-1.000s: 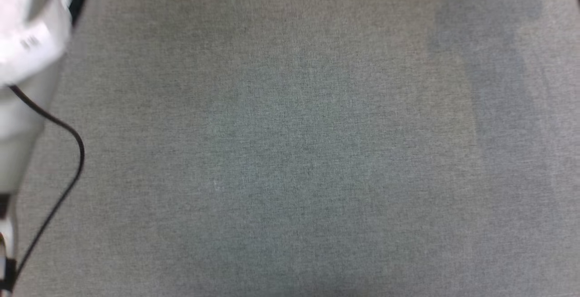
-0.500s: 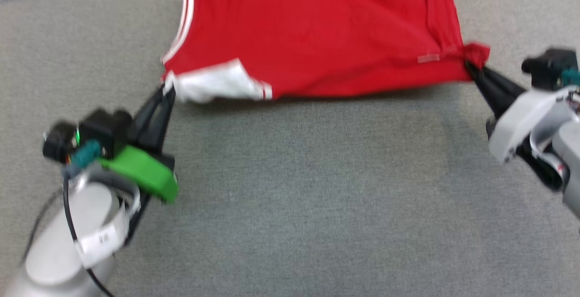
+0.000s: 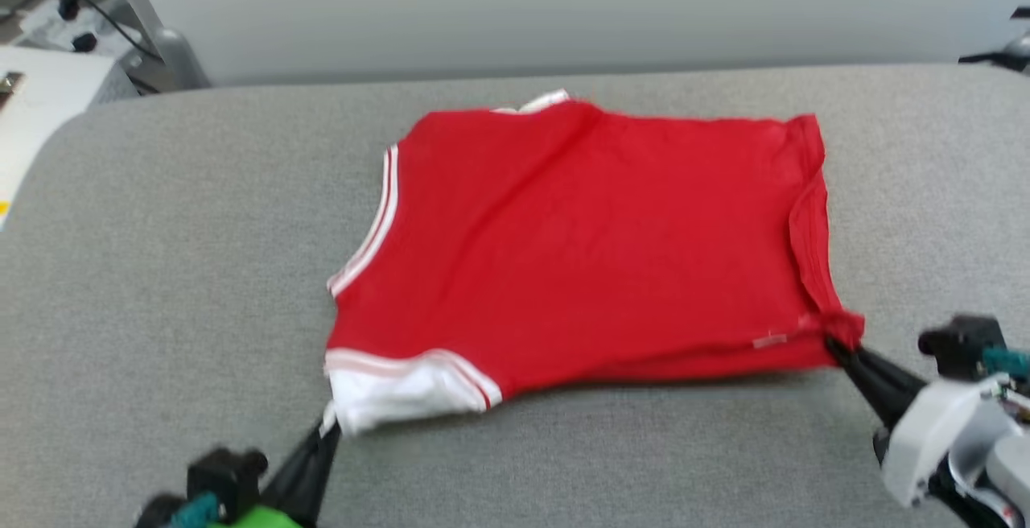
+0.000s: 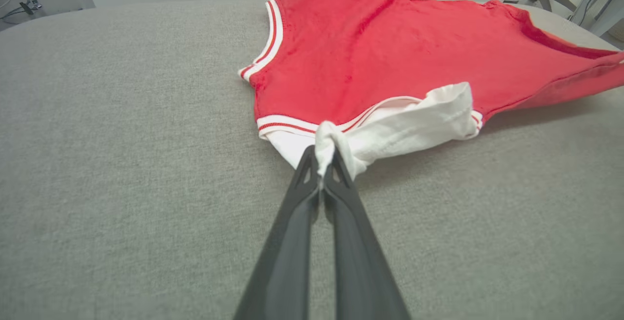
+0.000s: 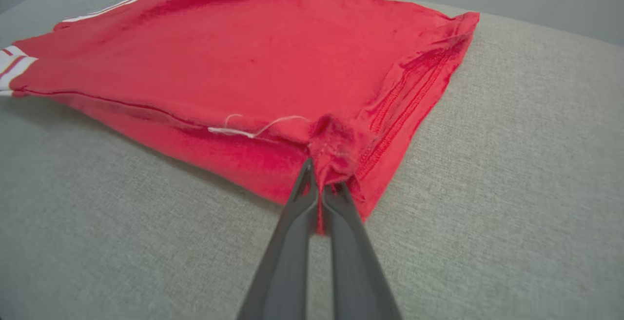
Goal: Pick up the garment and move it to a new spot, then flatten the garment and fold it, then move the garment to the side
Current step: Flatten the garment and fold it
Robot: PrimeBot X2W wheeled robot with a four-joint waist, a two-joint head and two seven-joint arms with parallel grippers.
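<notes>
The garment, a red shirt with white sleeves and striped trim, lies spread across the grey padded surface, plain red side up. My left gripper is shut on the tip of its white sleeve at the near left corner. My right gripper is shut on the red hem corner at the near right. The near edge between the two grips is slightly lifted and casts a shadow. No lettering shows.
The grey padded surface extends well around the shirt on all sides. Beyond its far edge stands a pale wall, with a white box and cables at the far left and dark equipment at the far right.
The head camera has tilted up, from bare grey cloth to the whole shirt and the wall. Both grippers have kept their grips; the shirt now lies spread farther out.
</notes>
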